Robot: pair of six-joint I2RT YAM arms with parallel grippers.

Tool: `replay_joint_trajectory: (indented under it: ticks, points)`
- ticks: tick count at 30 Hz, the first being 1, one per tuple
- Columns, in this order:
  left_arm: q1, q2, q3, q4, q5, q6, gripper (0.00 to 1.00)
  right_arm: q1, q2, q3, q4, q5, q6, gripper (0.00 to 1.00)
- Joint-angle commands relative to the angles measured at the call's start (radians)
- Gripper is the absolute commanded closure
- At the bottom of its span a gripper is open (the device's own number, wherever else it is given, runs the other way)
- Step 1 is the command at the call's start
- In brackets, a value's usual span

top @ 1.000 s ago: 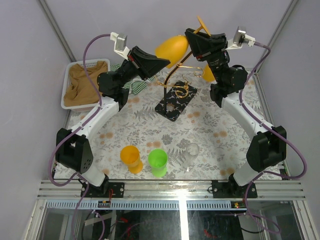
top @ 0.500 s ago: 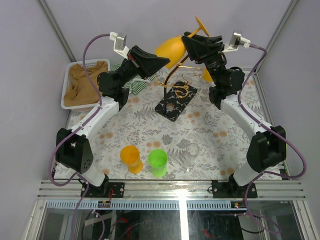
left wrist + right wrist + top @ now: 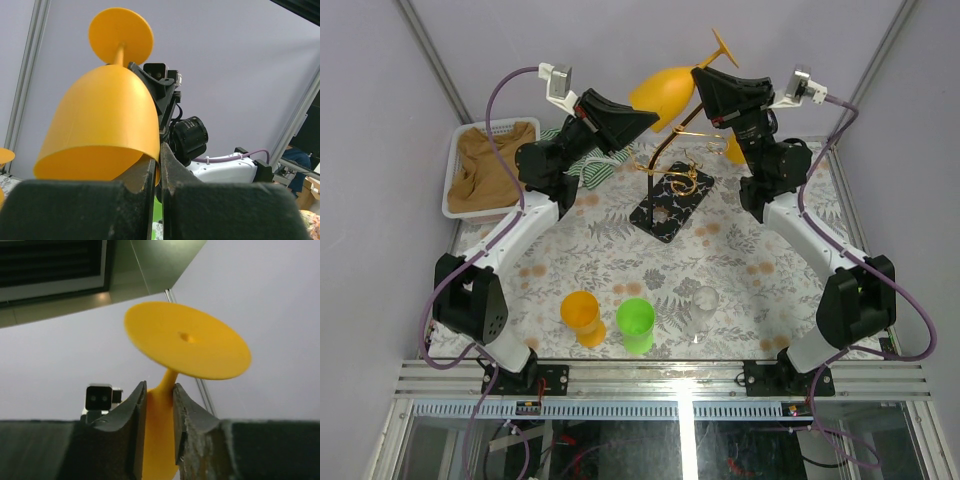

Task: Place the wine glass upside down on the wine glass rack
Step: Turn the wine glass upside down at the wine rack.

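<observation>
Step in hand: mid-air handover of the glass [image 3: 663, 90], not yet on the rack [image 3: 672, 200]. The glass hangs above and just behind the rack post, bowl mouth down and tilted toward the left arm, foot up.

Left pincer [image 3: 160, 165] is closed on the bowl rim, the thin wall pinched between its jaws. Right pincer [image 3: 160, 395] brackets the stem just under the foot. Its jaws sit tight on either side, but the wrist view doesn't show whether they press or only flank it: can't tell.

The rack stands on the desk [image 3: 610, 250] at centre-back, hook arms below the glass. Orange cup [image 3: 580, 315], green cup [image 3: 636, 323] and a clear glass [image 3: 705, 308] stand near the front edge, well apart from the action.

Next move probably calls for a firm right grip on the stem, then the left letting go of the rim. The right arm then lowers the glass and slides the stem into a hook so the foot catches. The thin stem could slip or twist.
</observation>
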Motion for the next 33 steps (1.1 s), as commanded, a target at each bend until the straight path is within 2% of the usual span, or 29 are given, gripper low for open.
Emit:
replay_joint_trajectory:
  ticks: [1, 6, 13, 16, 21, 24, 33]
  points:
    - [-0.014, 0.0, 0.041, 0.112, -0.012, -0.02, 1.0, 0.018, 0.013, 0.027, 0.005, -0.046, -0.015, 0.83]
    - [-0.019, 0.005, 0.045, 0.114, 0.009, -0.025, 1.0, 0.019, 0.027, 0.047, 0.012, -0.049, -0.009, 0.85]
    - [-0.031, 0.019, 0.047, 0.135, 0.037, -0.053, 1.0, 0.017, 0.049, 0.077, 0.015, -0.05, -0.003, 0.77]
    - [-0.034, 0.019, 0.044, 0.137, 0.044, -0.055, 1.0, 0.018, 0.064, 0.098, 0.016, -0.05, -0.002, 0.7]
    - [-0.035, 0.018, 0.043, 0.136, 0.044, -0.055, 1.0, 0.018, 0.076, 0.124, 0.016, -0.052, 0.004, 0.67]
    - [-0.034, 0.02, 0.043, 0.136, 0.047, -0.055, 1.0, 0.018, 0.077, 0.132, 0.012, -0.052, 0.003, 0.71]
    - [-0.034, 0.022, 0.031, 0.142, 0.051, -0.063, 1.0, 0.017, 0.107, 0.145, 0.013, -0.041, 0.003, 0.67]
